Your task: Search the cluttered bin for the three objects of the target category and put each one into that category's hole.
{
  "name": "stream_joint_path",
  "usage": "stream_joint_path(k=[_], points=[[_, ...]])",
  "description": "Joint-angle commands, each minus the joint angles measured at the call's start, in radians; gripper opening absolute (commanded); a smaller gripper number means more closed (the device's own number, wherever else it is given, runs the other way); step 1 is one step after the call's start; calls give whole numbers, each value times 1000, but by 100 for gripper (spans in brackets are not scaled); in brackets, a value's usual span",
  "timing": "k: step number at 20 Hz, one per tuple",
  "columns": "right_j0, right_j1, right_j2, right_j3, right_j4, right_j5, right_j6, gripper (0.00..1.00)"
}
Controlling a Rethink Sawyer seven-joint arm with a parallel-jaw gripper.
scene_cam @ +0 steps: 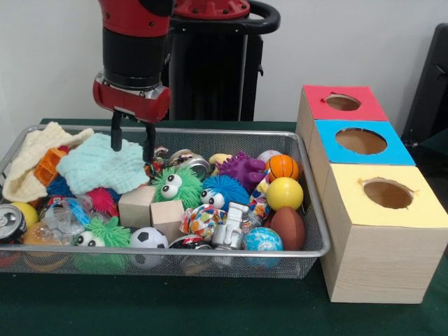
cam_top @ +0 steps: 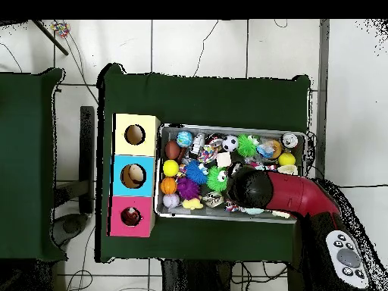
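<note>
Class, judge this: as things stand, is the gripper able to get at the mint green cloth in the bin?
Probably yes. The gripper hangs open right over the mint green cloth, which lies on top of the clutter in the bin, nothing covering it.

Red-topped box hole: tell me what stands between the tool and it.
The tool hangs open over the mint cloth at one end of the bin. The hole lies beyond the opposite end, so the toy pile and the bin's rim lie between.

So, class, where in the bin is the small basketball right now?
In the front view, the basketball sits at the bin's far right end, just behind the yellow ball and beside the purple spiky toy.
</note>
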Motion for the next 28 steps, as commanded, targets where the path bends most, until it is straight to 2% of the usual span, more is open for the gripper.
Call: stream_joint_path(k=[1, 13, 19, 28], points=[[-7, -21, 69, 23, 19, 60, -1, 100], [-29, -9, 100, 28, 36, 74, -17, 100], [-16, 35, 98, 52, 28, 10, 26, 100], [-18, 61, 93, 76, 22, -12, 42, 100]])
